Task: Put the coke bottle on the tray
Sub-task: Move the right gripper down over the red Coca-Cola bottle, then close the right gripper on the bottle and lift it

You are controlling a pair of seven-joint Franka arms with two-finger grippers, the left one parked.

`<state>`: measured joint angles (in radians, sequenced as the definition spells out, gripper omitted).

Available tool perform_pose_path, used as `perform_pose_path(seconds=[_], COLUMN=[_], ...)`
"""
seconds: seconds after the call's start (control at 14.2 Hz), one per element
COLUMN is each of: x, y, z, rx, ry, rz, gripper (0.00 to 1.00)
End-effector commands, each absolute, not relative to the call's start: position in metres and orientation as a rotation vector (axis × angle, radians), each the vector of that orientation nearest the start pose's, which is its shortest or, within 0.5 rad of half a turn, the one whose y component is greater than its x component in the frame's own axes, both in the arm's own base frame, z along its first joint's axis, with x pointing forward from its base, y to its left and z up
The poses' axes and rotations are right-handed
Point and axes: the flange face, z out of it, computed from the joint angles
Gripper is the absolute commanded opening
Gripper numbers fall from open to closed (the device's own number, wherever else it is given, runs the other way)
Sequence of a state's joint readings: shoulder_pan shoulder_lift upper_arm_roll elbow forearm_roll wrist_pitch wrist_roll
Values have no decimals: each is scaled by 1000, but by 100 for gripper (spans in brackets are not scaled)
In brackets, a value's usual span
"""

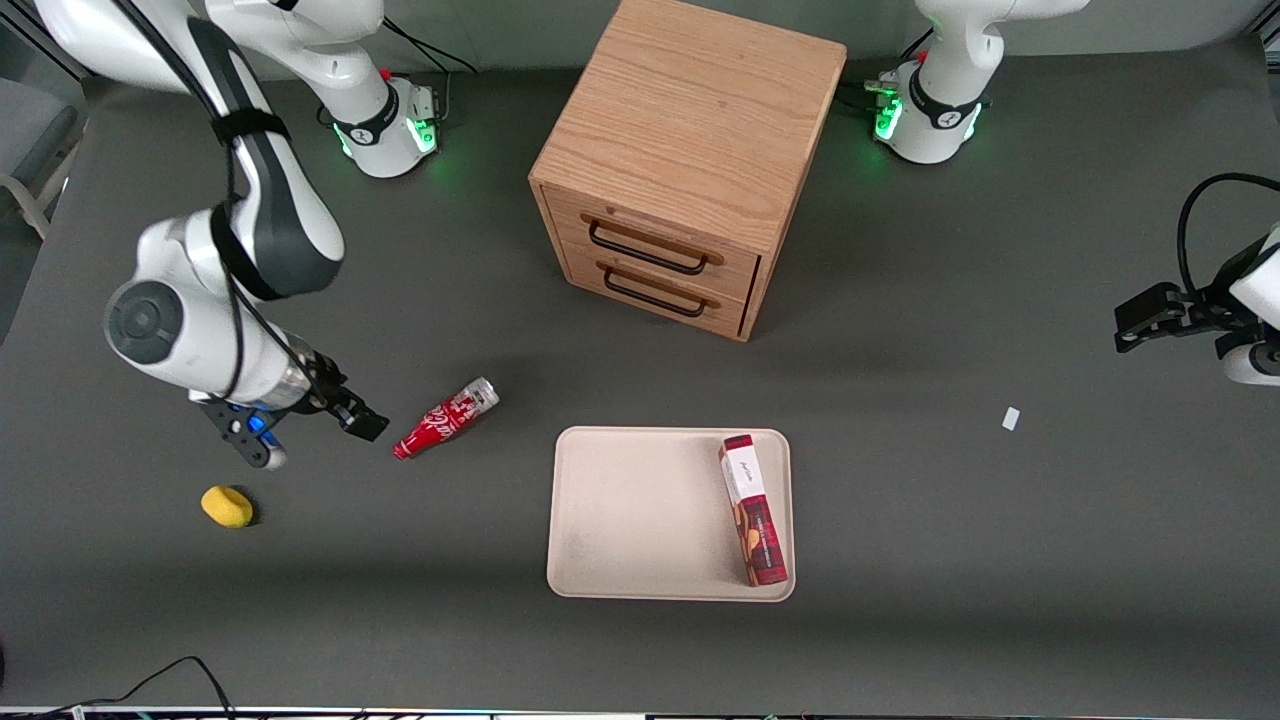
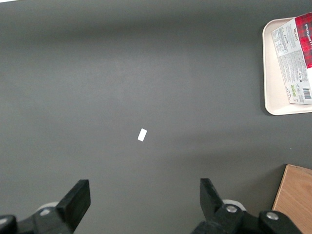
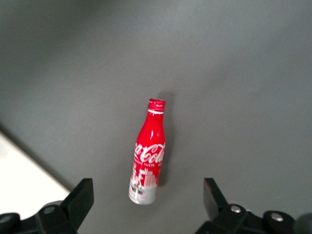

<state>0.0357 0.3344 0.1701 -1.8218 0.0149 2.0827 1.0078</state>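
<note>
The coke bottle point(image 1: 446, 418) lies on its side on the grey table, silver base toward the cabinet and red cap nearer the front camera. In the right wrist view the bottle point(image 3: 148, 153) lies between the two spread fingers, with nothing touching it. My right gripper point(image 1: 310, 435) point(image 3: 147, 190) is open and empty, held above the table just toward the working arm's end from the bottle. The cream tray point(image 1: 620, 520) lies flat beside the bottle, toward the parked arm's end. Its corner shows in the right wrist view point(image 3: 19, 175) and the left wrist view point(image 2: 273, 73).
A red-and-white box point(image 1: 753, 510) lies in the tray along one long side. A wooden two-drawer cabinet point(image 1: 690, 160) stands farther from the front camera. A yellow lump point(image 1: 227, 506) lies near the gripper. A small white scrap point(image 1: 1011, 418) lies toward the parked arm's end.
</note>
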Motion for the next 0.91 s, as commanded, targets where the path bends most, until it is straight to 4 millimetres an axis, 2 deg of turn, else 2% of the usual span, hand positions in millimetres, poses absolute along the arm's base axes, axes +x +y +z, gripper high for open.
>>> perform_pose_path(seconds=[0.0,0.21,0.35,0.49,0.84], x=[619,613,610,598,578], y=[140,169,173,187,185], z=[309,259,234,212,186], rx=[-2818,-2791,-2773,-2806,-2815], ry=[1376,1438,1503,1510,1517], rz=[117,120,154,192,185], gripper=[100,100,100,100,100])
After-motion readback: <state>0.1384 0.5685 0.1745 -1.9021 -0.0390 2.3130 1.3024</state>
